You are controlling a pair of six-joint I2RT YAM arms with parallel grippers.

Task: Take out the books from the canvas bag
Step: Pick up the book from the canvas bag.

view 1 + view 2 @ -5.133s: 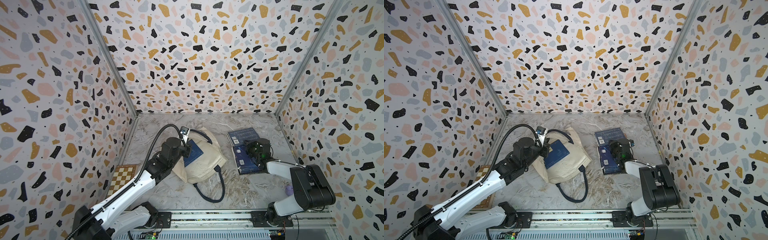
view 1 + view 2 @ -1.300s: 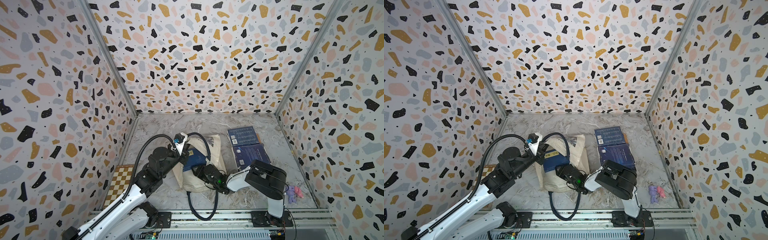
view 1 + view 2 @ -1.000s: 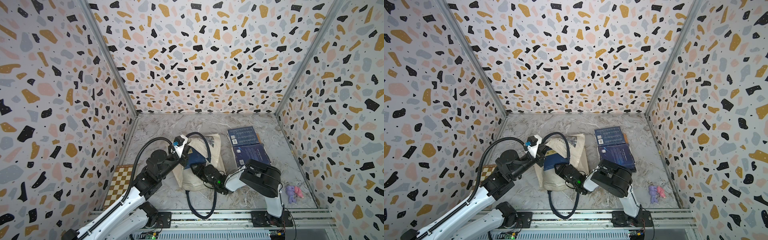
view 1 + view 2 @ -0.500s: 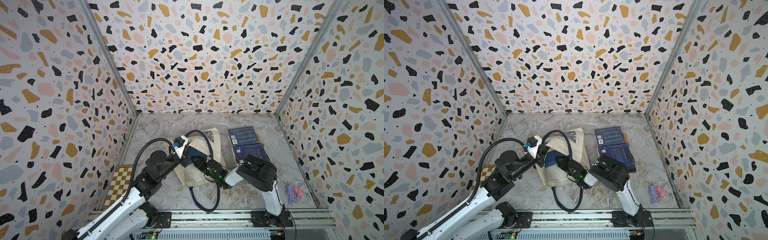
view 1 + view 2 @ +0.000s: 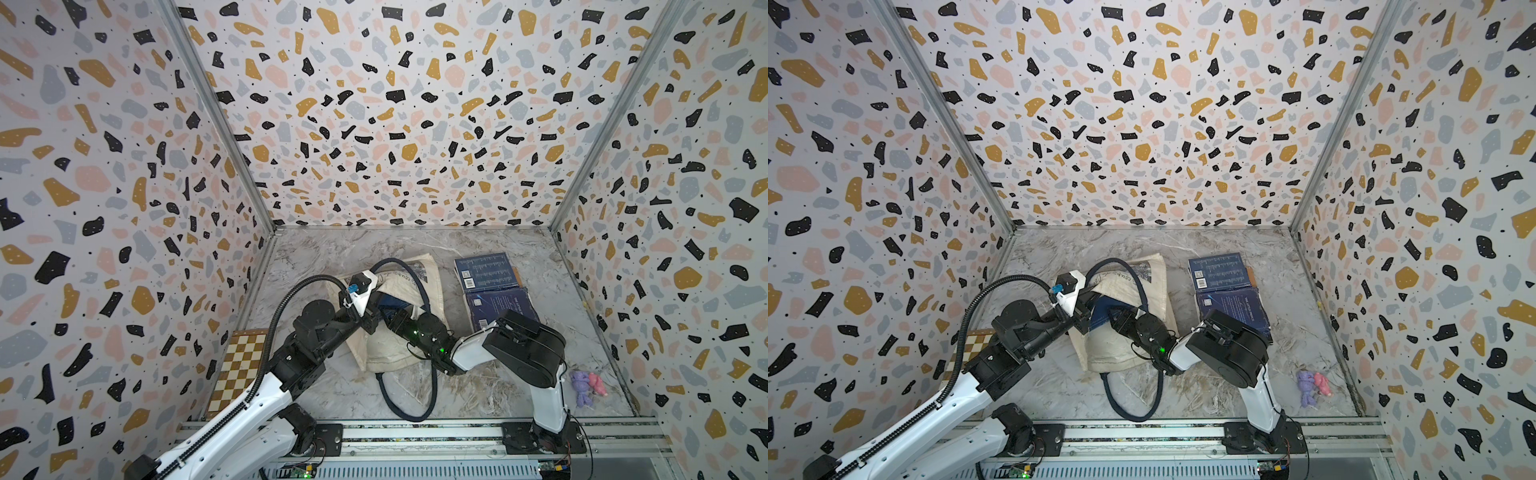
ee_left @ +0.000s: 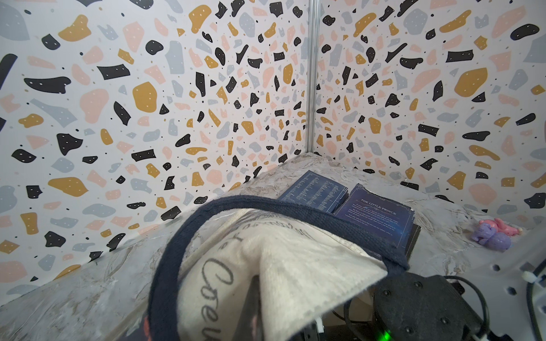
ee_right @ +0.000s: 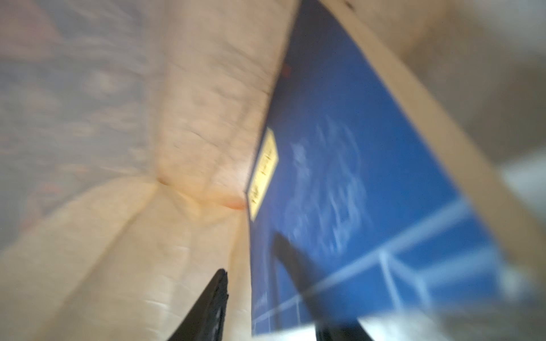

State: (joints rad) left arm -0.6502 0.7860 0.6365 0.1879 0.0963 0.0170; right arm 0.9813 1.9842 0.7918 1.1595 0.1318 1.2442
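Cream canvas bag with navy handles (image 5: 388,351) lies slumped on the marble-look tabletop (image 5: 340,257), lower centre in both top views.

Left gripper (image 5: 371,320) is at the bag's mouth. You can't actually see its jaws, because the canvas drapes right over them in the left wrist view. They're pressed together on the rim, which stands up in a peak there.

Right gripper (image 5: 390,315) pokes into the opening from the right. The right wrist view is badly smeared, but you can make out a dark blue paperback with a yellow label (image 7: 354,177) inside the bag. From above only a sliver of it shows under the canvas.

The jaws on that side are apart. One finger (image 7: 212,301) is over the cloth, the other is over the cover, and the book's edge sits between them. Can't tell if either is touching it.

Two more navy paperbacks (image 5: 486,272) lie flat just right of the bag, edges touching. The lower one's bottom corner is hidden behind the right arm.

Brown-and-cream chessboard box (image 5: 239,365) at lower left is partly covered by the left arm. Small purple and pink toy (image 5: 586,384) sits at lower right, too tiny to make out properly.
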